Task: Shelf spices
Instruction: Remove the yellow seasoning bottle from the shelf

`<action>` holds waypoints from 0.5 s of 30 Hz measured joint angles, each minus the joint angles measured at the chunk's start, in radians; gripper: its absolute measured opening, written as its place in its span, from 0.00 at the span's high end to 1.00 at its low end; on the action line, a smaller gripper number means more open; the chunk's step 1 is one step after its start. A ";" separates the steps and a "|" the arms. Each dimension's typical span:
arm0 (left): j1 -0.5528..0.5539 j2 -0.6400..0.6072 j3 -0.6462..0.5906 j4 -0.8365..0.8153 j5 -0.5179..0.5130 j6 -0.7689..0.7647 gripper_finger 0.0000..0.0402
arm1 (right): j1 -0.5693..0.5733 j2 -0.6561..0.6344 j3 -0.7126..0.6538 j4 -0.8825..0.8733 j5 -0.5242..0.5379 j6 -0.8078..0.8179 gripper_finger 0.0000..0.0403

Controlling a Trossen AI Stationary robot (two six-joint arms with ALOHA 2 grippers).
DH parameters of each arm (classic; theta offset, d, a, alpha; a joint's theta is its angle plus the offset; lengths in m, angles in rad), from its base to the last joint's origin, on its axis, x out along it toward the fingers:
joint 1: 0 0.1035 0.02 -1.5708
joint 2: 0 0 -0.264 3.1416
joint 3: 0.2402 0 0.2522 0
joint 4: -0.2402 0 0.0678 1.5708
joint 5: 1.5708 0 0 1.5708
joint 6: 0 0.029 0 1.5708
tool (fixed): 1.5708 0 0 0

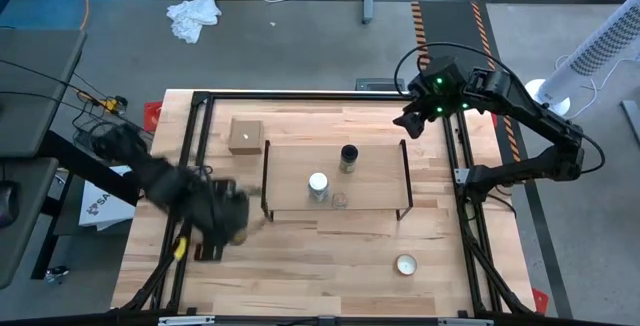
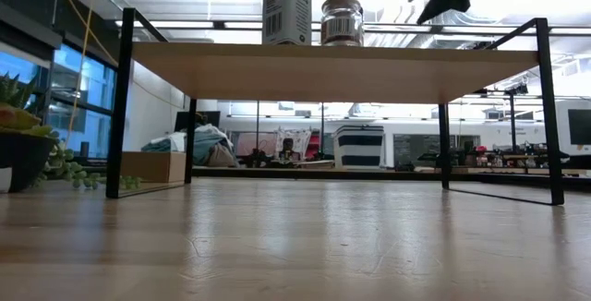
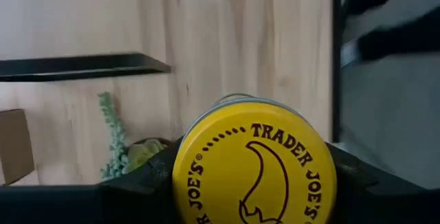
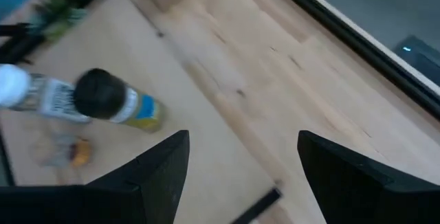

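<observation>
Left of the shelf (image 1: 335, 176), the left hand (image 1: 225, 216) grips the yellow-lidded jar (image 3: 254, 162) for shelving, while the right hand (image 1: 412, 118) waits open behind it.

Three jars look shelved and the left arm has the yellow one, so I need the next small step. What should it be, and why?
Probably lift and carry the yellow-capped jar toward the shelf. The left gripper sits closed around it, beside the shelf at its left end. The black-capped jar, white-capped jar and tiny clear jar already stand on top.
</observation>
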 joint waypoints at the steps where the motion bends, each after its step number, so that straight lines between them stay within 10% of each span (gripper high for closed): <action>1: -0.031 0.011 -0.041 0.029 -0.013 -0.007 0.47 | 0.000 0.000 0.000 0.011 -0.011 0.000 0.33; 15: -0.087 0.038 -0.673 0.626 -0.114 -0.001 0.46 | 0.055 0.000 0.000 0.072 -0.294 0.238 0.33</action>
